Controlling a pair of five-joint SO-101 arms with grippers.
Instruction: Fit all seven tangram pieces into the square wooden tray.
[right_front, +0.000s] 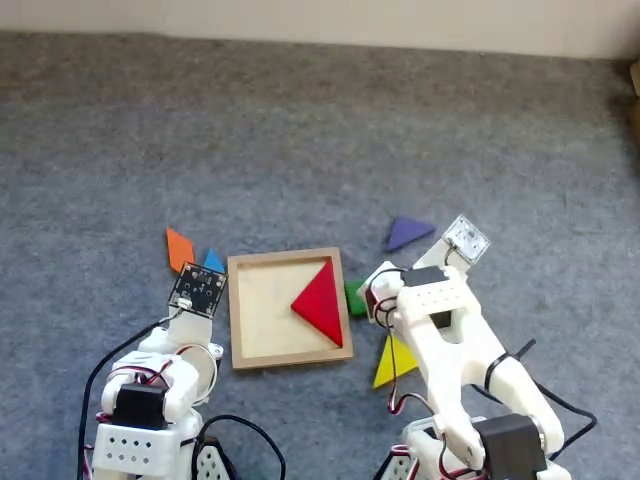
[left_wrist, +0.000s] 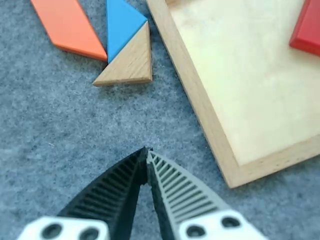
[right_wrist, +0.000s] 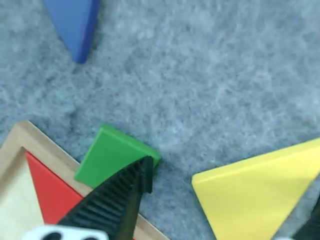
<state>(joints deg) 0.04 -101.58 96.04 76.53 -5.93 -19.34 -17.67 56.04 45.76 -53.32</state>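
Presently: square wooden tray (right_front: 236, 312) sits on grey carpet (right_front: 300, 140) between the two arms. One piece is inside it, a red triangle (right_front: 321, 302) lying flat against the tray's right-hand wall.

Left gripper (left_wrist: 148, 159): jaws pressed together at the tips, nothing between them. It hangs over bare carpet just outside the tray's left rim. Beyond its tips is a cluster of three pieces: plain wood triangle (left_wrist: 129, 62), light blue triangle (left_wrist: 120, 22) edge to edge with it, and orange parallelogram (left_wrist: 67, 25) touching the blue one's corner.

Right gripper (right_front: 369, 296): jaws spread wide, gripping nothing. The tip of one black finger (right_wrist: 127, 195) sits at the edge of the green piece (right_wrist: 111, 156), which lies on carpet right against the tray's outer right rim. Whether the tip actually touches, cannot tell.

Yellow triangle (right_wrist: 255, 192) lies flat near the green piece, partly beneath the right arm in the high view. Dark blue triangle (right_front: 407, 232) lies farther out, apart from the others.
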